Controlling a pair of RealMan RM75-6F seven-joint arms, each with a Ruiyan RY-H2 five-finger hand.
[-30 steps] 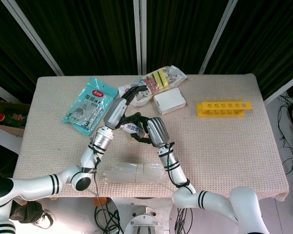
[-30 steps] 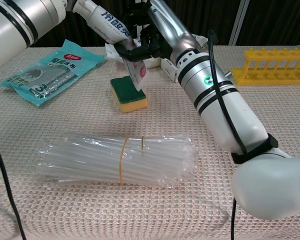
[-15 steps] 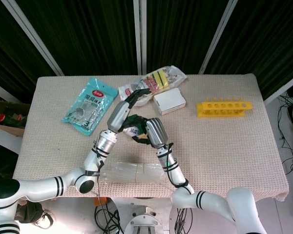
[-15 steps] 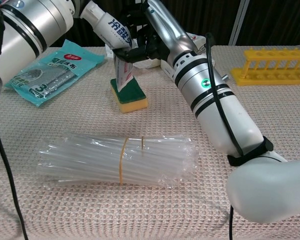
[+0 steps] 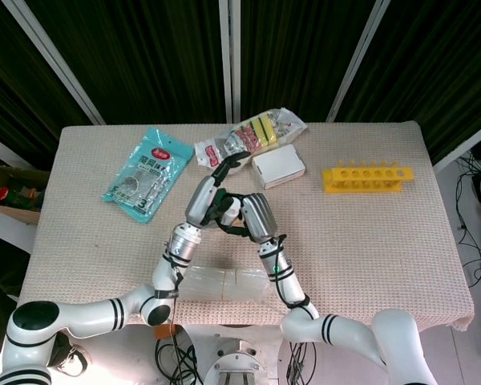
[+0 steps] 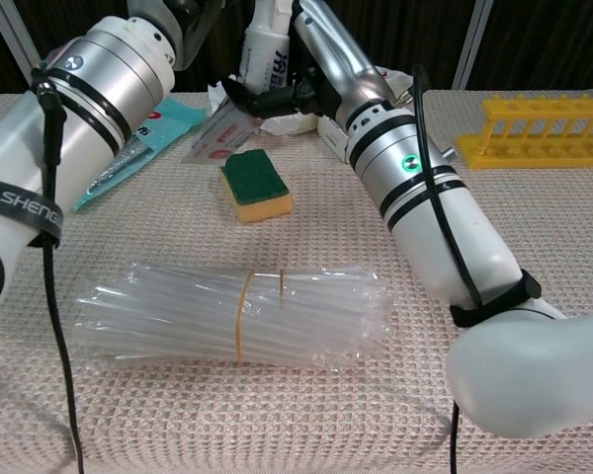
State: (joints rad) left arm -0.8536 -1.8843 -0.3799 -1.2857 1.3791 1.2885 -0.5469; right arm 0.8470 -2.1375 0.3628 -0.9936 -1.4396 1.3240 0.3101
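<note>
Two hands meet over the middle of the worktop (image 6: 573, 227) with one tube (image 6: 269, 54) between them. The right hand (image 6: 277, 94) has its dark fingers (image 6: 247, 99) curled round the tube's lower half, clamped on it. The left hand (image 5: 212, 192) lies against the tube's upper end, but its fingers are wide open and do not clasp the tube.

The work looks like a pass from one hand to the other, roughly midway: the tube is off the worktop and held by the right hand alone, with no hand drawn clear and nothing set down.

The tube is white with blue lettering, nearly upright, cap end up, and its flat crimped tail (image 6: 217, 133) slants down to the left. Below it sits a sponge (image 6: 255, 184), green over yellow, apart from the tail. Nearer the robot lies a clear bundle of straws (image 6: 232, 314). Farther out are a teal packet (image 5: 148, 172), a white box (image 5: 278, 167) and a yellow rack (image 5: 367, 176).
</note>
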